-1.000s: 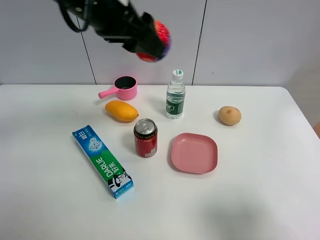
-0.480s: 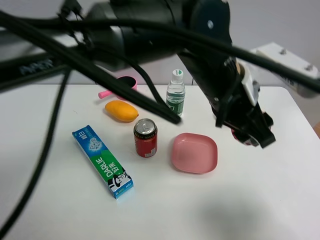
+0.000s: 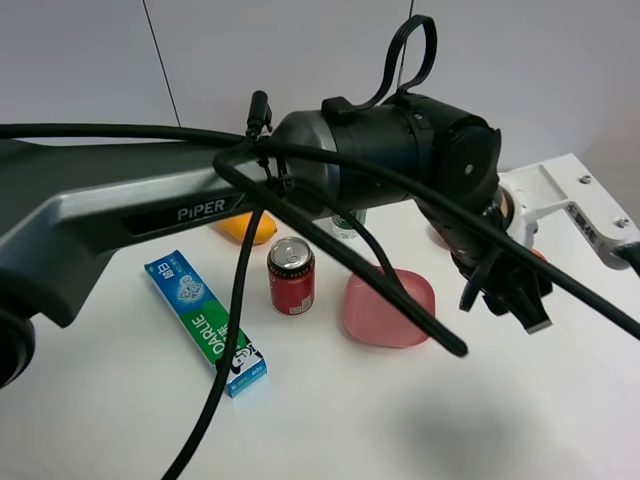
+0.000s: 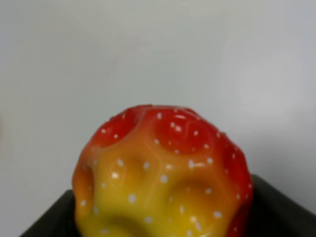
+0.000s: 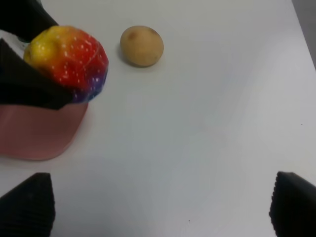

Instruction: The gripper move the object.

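The bumpy red, yellow and blue ball (image 4: pixel 163 173) sits between the black jaws of my left gripper (image 4: pixel 165 217). In the right wrist view the ball (image 5: pixel 66 54) is held above the far edge of the pink plate (image 5: pixel 34 133), with a black finger (image 5: pixel 24 84) beside it. In the exterior view the left gripper (image 3: pixel 512 290) is at the right of the plate (image 3: pixel 385 312), and the arm hides the ball. My right gripper (image 5: pixel 158 210) is open and empty over bare table.
A brown potato (image 5: pixel 142 45) lies just beyond the ball. A red can (image 3: pixel 291 275), a blue-green toothpaste box (image 3: pixel 205 322) and a partly hidden mango (image 3: pixel 240 228) are left of the plate. The thick black arm (image 3: pixel 380 150) and cables cross the table. A white box-shaped part (image 3: pixel 570 205) is at the right.
The left arm has swung from high at the back left down to the right of the pink plate, carrying the ball with it. The table objects have not moved.
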You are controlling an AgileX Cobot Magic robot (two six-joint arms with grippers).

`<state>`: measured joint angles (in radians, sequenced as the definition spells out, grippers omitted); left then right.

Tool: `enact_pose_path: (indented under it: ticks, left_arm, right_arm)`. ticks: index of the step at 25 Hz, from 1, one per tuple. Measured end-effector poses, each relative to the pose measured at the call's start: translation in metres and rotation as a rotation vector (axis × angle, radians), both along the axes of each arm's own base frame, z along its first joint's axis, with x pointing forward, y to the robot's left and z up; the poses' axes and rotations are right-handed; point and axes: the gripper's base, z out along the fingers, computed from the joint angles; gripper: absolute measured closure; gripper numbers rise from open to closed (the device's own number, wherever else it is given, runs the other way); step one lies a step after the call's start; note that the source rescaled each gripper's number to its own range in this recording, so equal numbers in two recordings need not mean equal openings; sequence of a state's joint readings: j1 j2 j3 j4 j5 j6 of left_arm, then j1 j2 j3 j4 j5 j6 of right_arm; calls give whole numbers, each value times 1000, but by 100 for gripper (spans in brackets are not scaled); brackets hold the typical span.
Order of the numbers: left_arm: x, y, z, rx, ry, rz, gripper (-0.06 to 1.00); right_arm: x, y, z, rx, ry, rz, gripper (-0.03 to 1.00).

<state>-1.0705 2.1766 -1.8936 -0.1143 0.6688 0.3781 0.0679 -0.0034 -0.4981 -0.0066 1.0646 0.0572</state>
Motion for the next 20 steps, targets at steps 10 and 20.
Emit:
enact_pose_path:
  ticks: [10,20]
  left_arm:
    - [71,36,-47,145,-32,123,90]
    - [83,57,-112,373,118,150,90]
  right_arm:
    - [0,0,0,0,0,0,-3]
    - [0,0,0,0,0,0,-3]
